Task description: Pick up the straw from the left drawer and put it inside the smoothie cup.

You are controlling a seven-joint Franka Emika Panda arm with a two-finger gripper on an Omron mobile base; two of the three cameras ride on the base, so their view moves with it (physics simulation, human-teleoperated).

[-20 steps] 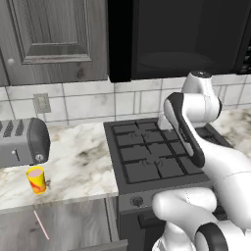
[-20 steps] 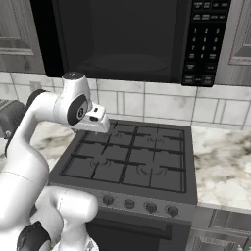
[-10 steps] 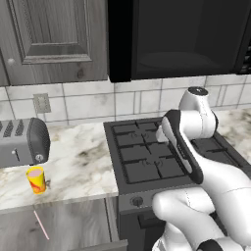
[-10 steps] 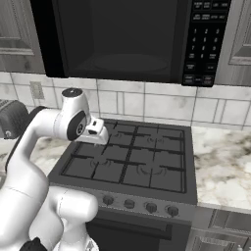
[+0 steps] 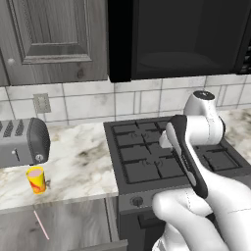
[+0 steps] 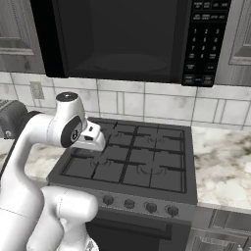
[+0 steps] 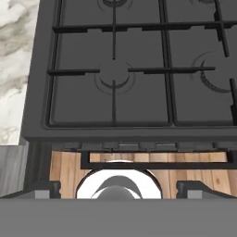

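Straw (image 5: 40, 225) lay untouched in the left drawer (image 5: 73, 223), near the smoothie cup (image 5: 36, 179) on the desk; my tool (image 7: 118, 187), spread wide and empty, had swung down over the stove (image 7: 134, 69), so grasping remained ahead.

Arm (image 5: 196, 162) is folded tight: base link low, upper link rising to a raised elbow joint, forearm doubling back down so the wrist sits at mid height in front of the body. Hand (image 6: 90, 138) juts sideways off the wrist in the right base view, pitched forward and down. Gripper (image 7: 118, 187) has its jaws spread wide, the two dark fingertips (image 7: 46, 189) at opposite sides of the hand view's bottom edge, nothing between them and no contact with anything.
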